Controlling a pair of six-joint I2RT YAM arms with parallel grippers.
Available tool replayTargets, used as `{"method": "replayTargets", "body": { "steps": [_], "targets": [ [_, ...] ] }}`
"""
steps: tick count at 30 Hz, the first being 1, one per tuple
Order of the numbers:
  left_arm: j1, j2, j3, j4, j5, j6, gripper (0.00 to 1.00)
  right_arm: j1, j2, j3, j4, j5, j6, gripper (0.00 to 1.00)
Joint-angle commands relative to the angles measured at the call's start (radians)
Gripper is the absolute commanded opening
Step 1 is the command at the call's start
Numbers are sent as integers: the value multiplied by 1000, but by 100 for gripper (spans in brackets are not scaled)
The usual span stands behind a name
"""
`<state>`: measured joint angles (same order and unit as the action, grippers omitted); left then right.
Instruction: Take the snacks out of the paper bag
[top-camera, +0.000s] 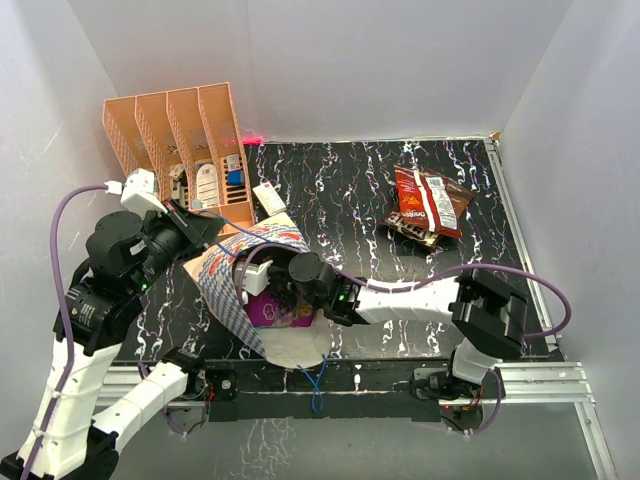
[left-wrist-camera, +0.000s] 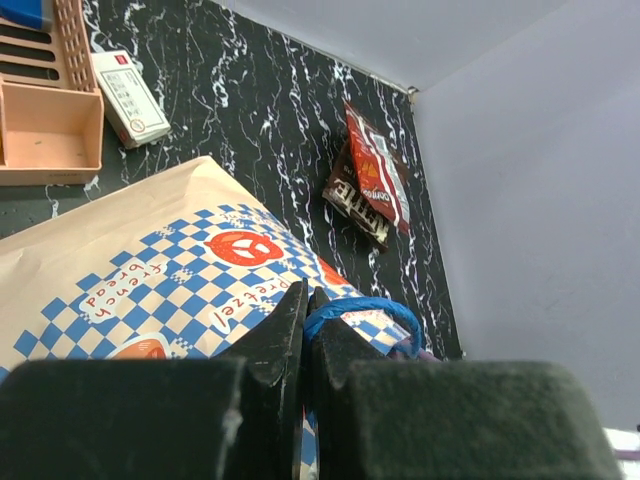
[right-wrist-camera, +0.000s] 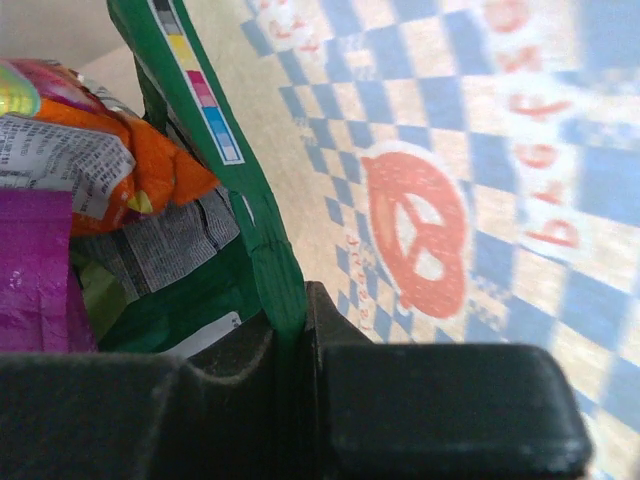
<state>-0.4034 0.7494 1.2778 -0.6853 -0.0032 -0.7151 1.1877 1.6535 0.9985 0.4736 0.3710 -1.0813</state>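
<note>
The paper bag (top-camera: 225, 285) lies on its side near the front edge, its mouth open to the right. My left gripper (top-camera: 218, 228) is shut on its blue cord handle (left-wrist-camera: 355, 308); the left wrist view shows the jaws (left-wrist-camera: 305, 322) pinching the cord over the checked side (left-wrist-camera: 150, 270). My right gripper (top-camera: 268, 288) reaches into the bag and is shut (right-wrist-camera: 292, 325) on the edge of a green snack packet (right-wrist-camera: 245, 205). Orange (right-wrist-camera: 150, 170) and purple (right-wrist-camera: 35, 270) packets lie beside it; the purple packet (top-camera: 272, 310) also shows from above. Red and dark brown packets (top-camera: 430, 205) lie on the table at the back right.
A salmon-pink file organiser (top-camera: 175, 140) with small office items stands at the back left, next to the bag. A small white box (top-camera: 267, 197) lies beside it. The bag's other blue handle (top-camera: 318, 385) hangs over the table's front edge. White walls enclose the black marbled table (top-camera: 340, 190).
</note>
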Motion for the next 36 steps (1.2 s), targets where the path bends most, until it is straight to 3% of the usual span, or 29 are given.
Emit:
{"method": "replayTargets", "body": {
  "steps": [1, 11, 23, 36],
  "targets": [
    [-2, -1, 54, 47, -89, -14, 0, 14, -106, 6, 111, -30, 74, 7],
    [-2, 6, 81, 37, -145, -37, 0, 41, -197, 31, 63, -55, 150, 7],
    [-2, -30, 75, -2, -196, -47, 0, 64, -375, 64, -154, -131, 414, 7],
    [-2, -50, 35, -5, -204, -60, 0, 64, -597, 158, -310, -478, 687, 7]
  ]
}}
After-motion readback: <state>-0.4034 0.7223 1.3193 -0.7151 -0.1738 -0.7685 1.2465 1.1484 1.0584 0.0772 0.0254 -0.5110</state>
